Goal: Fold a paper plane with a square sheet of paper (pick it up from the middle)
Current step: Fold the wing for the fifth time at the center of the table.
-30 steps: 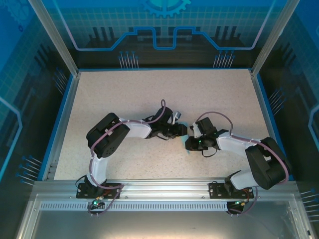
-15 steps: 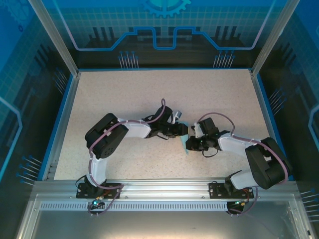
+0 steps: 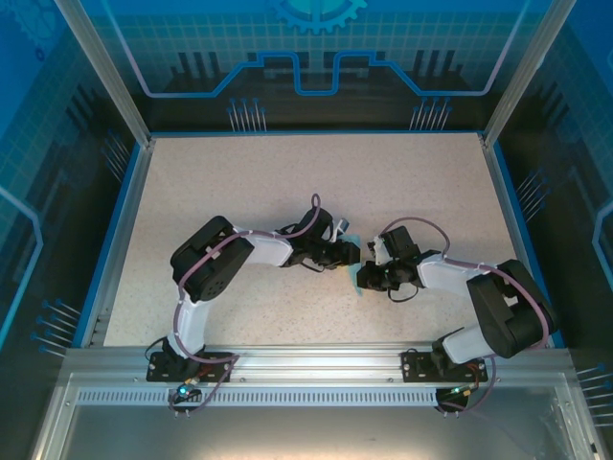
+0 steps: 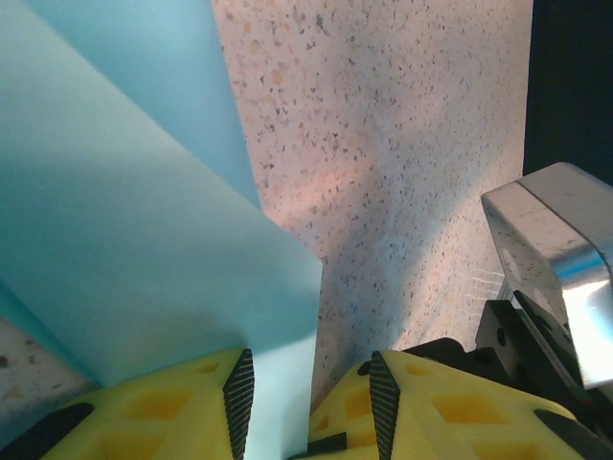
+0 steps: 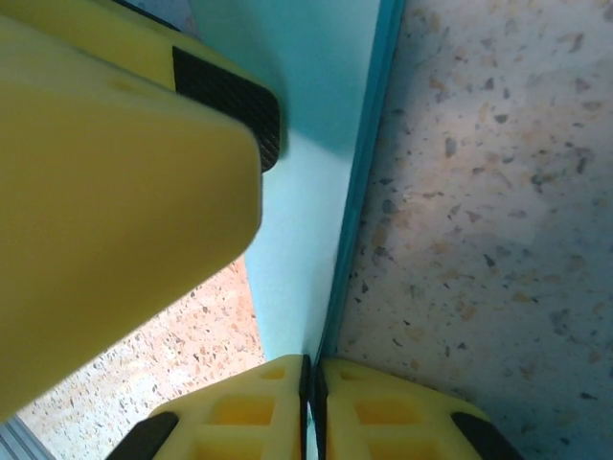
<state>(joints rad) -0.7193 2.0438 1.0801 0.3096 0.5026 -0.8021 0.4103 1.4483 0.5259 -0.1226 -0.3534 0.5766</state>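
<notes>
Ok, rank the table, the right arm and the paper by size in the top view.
1. table
2. right arm
3. paper, a small sliver poking out between the arms

Speckled beige table [image 3: 249,182], evenly lit, no hard shadows. A blue rim [image 3: 115,240] runs along its left, far and right edges. Aluminium posts [image 3: 101,67] slant up at upper left and upper right. The back panel [image 3: 431,48] is teal-blue with a grid and circuit graphic, and a gear at top centre. A grey metal rail [image 3: 316,366] runs across the bottom.
</notes>
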